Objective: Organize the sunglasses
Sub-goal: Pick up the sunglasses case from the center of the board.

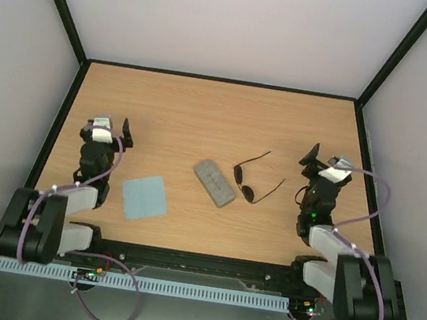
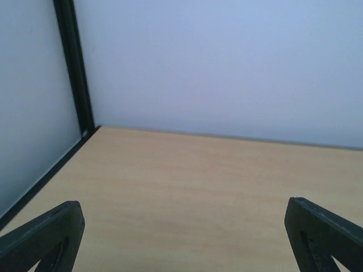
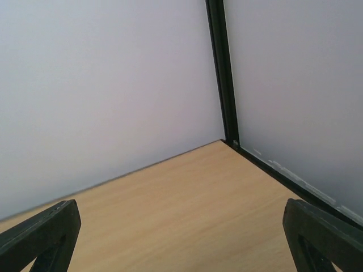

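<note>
The sunglasses (image 1: 247, 181) lie unfolded on the wooden table right of centre, a thin dark wire pair with two small round lenses and long temple arms spread toward the back and right. A grey closed case (image 1: 214, 182) lies just left of them. A light blue cloth (image 1: 145, 196) lies flat further left. My left gripper (image 1: 115, 126) is open and empty at the left side, behind the cloth. My right gripper (image 1: 321, 159) is open and empty at the right, right of the sunglasses. Both wrist views show only bare table and walls between spread fingers (image 2: 42, 238) (image 3: 323, 235).
White walls with black frame posts (image 2: 74, 65) (image 3: 222, 68) enclose the table on the left, back and right. The arm bases and a cable rail (image 1: 140, 283) run along the near edge.
</note>
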Controlling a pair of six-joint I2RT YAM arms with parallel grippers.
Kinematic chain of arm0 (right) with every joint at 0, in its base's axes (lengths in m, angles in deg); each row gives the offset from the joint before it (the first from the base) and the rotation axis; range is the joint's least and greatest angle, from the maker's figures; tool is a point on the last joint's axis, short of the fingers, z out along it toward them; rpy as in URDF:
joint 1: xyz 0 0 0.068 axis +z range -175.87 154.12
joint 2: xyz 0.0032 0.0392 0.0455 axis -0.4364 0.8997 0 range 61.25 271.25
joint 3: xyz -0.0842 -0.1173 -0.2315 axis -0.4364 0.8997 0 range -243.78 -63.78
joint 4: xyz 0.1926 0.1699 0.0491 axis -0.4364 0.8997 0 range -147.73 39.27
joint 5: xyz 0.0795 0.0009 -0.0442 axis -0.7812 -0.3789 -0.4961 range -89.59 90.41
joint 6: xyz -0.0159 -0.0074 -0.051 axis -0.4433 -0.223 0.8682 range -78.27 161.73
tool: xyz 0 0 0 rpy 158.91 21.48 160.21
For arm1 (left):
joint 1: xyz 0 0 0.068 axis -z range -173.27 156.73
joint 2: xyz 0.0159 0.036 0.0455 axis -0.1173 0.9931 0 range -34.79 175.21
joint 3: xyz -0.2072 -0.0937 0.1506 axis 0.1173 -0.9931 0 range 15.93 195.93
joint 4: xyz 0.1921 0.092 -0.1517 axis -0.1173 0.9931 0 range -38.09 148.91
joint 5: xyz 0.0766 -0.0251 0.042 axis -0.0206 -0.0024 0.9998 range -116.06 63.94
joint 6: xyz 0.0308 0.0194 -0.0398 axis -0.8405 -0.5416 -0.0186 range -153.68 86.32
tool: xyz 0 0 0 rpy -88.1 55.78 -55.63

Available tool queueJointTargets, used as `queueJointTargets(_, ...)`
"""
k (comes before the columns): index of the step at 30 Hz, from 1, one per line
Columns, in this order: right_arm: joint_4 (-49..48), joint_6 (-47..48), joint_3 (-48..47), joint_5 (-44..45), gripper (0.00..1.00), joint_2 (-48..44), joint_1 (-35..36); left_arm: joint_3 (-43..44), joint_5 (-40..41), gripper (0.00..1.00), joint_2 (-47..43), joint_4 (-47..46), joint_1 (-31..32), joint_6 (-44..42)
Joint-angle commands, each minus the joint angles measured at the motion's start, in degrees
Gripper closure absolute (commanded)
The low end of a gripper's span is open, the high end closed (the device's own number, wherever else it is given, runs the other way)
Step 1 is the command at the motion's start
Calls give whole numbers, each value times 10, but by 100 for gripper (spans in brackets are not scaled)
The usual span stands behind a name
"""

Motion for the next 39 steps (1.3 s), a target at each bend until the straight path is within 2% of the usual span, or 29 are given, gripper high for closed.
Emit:
queueJointTargets(1,245,-95,-81,-26,2,-109,-2,46,-44,1,-91,108,15,-11)
queueJointTargets(4,442,-154,-188,-78,1,-150,-2,113,-22,0,-141,234,28,14)
queueJointTargets(5,479,-164,-211,-88,1,-155,-2,148,3,1,-152,290,35,40)
queueJointTargets(7,574,-184,-272,-109,1,-157,-2,224,62,0,-159,414,45,112)
queueJointTargets(9,622,-191,-307,-156,1,-157,-3,305,97,0,-147,540,49,205)
queueJointTargets(13,694,-300,-323,-146,1,-165,-5,438,-42,1,-87,676,74,266)
queueJointTargets(16,702,-274,-339,-235,1,-147,-5,533,-53,0,-25,820,110,236)
queueJointTargets(18,734,-263,-363,-282,1,-111,-1,537,-73,0,-27,847,110,236)
queueJointTargets(20,751,-250,-375,-298,1,-76,20,500,-132,0,-50,830,105,236)
queueJointTargets(24,782,-244,-405,-267,2,-20,84,417,-337,0,-76,755,50,292)
queueJointTargets(27,815,-225,-443,-198,0,29,189,354,-497,0,-58,683,7,339)
queueJointTargets(28,829,-214,-457,-181,2,51,222,356,-500,1,-55,704,7,324)
queueJointTargets(32,886,-180,-502,-177,2,133,285,353,-386,1,-135,800,19,282)
queueJointTargets(36,913,-154,-526,-166,1,192,342,345,-349,1,-239,832,19,297)
queueJointTargets(39,930,-140,-551,-163,1,251,357,327,-314,0,-292,859,19,345)
